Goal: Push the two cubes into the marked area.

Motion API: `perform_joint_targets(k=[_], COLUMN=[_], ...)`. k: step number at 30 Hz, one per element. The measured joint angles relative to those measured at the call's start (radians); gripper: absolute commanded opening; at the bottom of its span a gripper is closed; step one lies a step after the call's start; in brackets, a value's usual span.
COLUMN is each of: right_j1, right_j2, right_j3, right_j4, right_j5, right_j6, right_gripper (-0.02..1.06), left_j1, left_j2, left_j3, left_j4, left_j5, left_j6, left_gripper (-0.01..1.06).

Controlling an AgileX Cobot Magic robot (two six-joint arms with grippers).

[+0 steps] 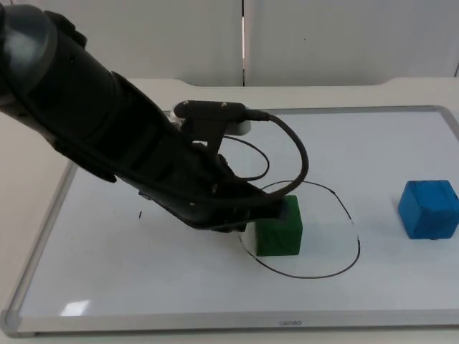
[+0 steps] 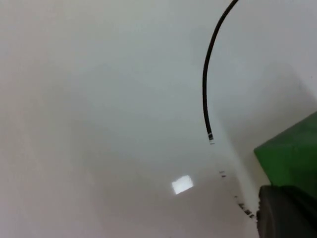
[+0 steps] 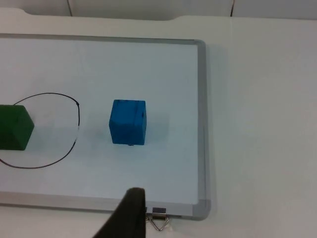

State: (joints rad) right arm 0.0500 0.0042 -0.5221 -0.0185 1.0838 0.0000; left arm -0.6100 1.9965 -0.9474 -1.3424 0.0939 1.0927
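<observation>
The left gripper (image 1: 262, 209) presses against the left face of the green cube (image 1: 280, 228), which sits just inside the left edge of the drawn circle (image 1: 353, 236) on the whiteboard (image 1: 107, 272); whether its fingers are apart cannot be told. The blue cube (image 1: 429, 208) rests well to the right, outside the line. Both look light, rigid and likely to slide easily, best pushed low on a flat face. The right gripper (image 3: 130, 214) waits near the board's edge, its finger spacing unclear.

We see bright, even light, a small shiny glare spot on the whiteboard (image 1: 75, 308), and soft shadows beside the cubes.
</observation>
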Motion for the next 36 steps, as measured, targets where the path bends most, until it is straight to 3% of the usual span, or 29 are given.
perform_joint_targets(k=[8,13,23,29,36], right_j1=[0.000,0.000,0.000,0.000,0.000], right_j2=[0.000,0.000,0.000,0.000,0.000], right_j3=[0.000,0.000,0.000,0.000,0.000], right_j4=[0.000,0.000,0.000,0.000,0.000], right_j5=[0.000,0.000,0.000,0.000,0.000], right_j6=[0.000,0.000,0.000,0.000,0.000], right_gripper=[1.05,1.05,1.05,1.05,1.05], left_j1=[0.052,0.105,0.112,0.112,0.112], left_j2=[-0.121,-0.270,-0.507,-0.656,-0.783], left_j3=[-0.001,-0.001,-0.001,-0.001,-0.001], left_j4=[0.054,0.105,0.147,0.310,0.623], left_j5=[0.005,0.052,0.110,0.175,0.287], left_j6=[0.000,0.002,-0.027,-0.148,-0.385], left_gripper=[0.00,0.00,0.00,0.00,0.00])
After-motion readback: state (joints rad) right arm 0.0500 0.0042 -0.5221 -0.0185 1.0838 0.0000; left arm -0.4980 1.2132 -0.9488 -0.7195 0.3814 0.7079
